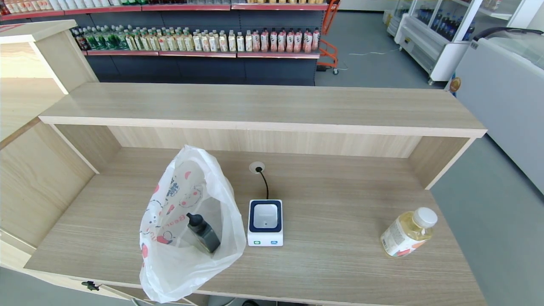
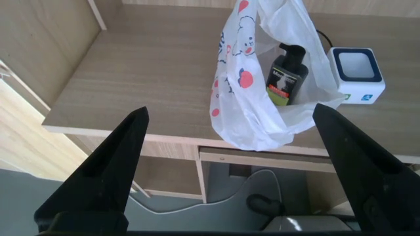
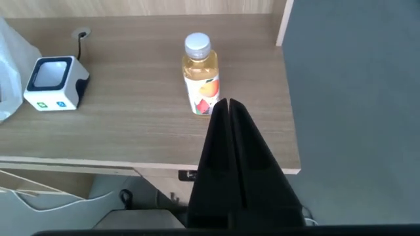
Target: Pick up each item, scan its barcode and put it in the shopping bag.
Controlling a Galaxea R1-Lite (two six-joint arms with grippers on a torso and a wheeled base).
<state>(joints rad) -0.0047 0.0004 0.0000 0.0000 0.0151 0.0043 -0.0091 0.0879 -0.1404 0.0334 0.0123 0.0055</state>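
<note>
- The head view is showing the whole light wooden surface point(image 1: 340, 255) at once. The white see-through plastic shopping bag with red cartoon pictures point(image 1: 170, 259) is sitting on the left. The small white scanner box with a dark blue rim point(image 1: 265, 222) is just beside it. The pale yellow juice bottle with a white cap point(image 1: 408, 233) is standing well apart, near the right end.
- This view is also showing the thin black cable point(image 1: 264, 182) running from the scanner box to a hole in the surface, and long store shelves of drink bottles point(image 1: 199, 40) far behind.
- The left wrist view is looking into the open shopping bag point(image 2: 243, 111). The dark bottle with a black pump top point(image 2: 287, 73) is standing inside, showing its white and red label.
- The right wrist view is showing the orange fruit picture on the juice bottle point(image 3: 199, 75).
- The left tool point(image 2: 231, 111) is hanging out past the near edge of the surface, pointing toward the bag. Its two black fingers are spread wide and holding nothing.
- The right tool point(image 3: 228, 105) is hanging over the near edge in front of the juice bottle. Its fingers are pressed together with nothing between them.
</note>
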